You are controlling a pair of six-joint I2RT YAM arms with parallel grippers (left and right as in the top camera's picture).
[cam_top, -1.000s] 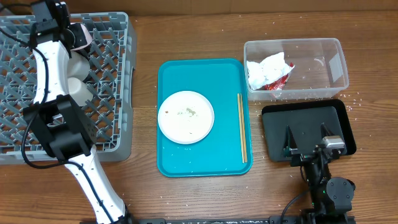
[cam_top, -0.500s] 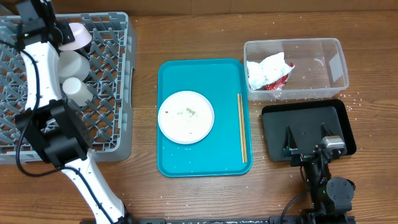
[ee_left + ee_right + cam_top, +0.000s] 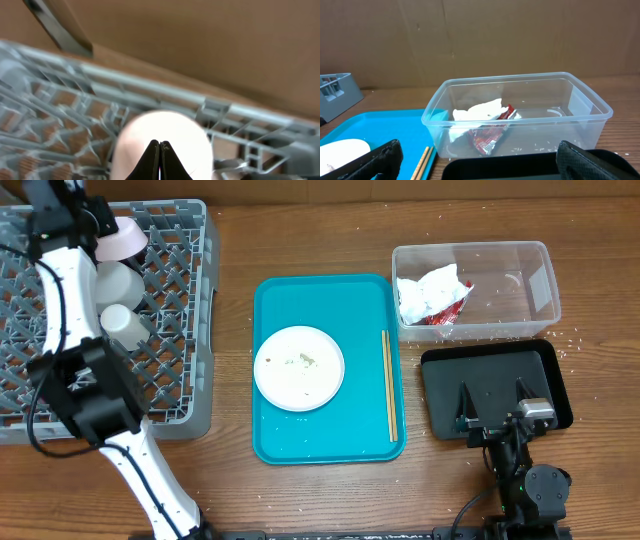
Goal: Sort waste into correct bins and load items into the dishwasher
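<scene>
Overhead view: on the wooden counter (image 3: 320,220), a teal serving tray (image 3: 370,300) bearing a crumb-speckled white plate (image 3: 299,368) and thin wooden chopsticks (image 3: 389,385) lies between the grey lattice dish rack (image 3: 180,300) and the clear plastic tub (image 3: 540,280), which holds a crumpled white napkin (image 3: 428,290) and a red foil wrapper (image 3: 445,315). The left gripper (image 3: 159,150), fingers pressed together, hangs over a pale rounded bowl (image 3: 122,240) at the rack's far edge. The right gripper (image 3: 492,410), spread wide, sits over the black rectangular tray (image 3: 490,365).

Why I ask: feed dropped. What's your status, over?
Left gripper shut over bowl in rack. Right gripper open over black tray. Plate on teal tray. Two cups close by in rack.
</scene>
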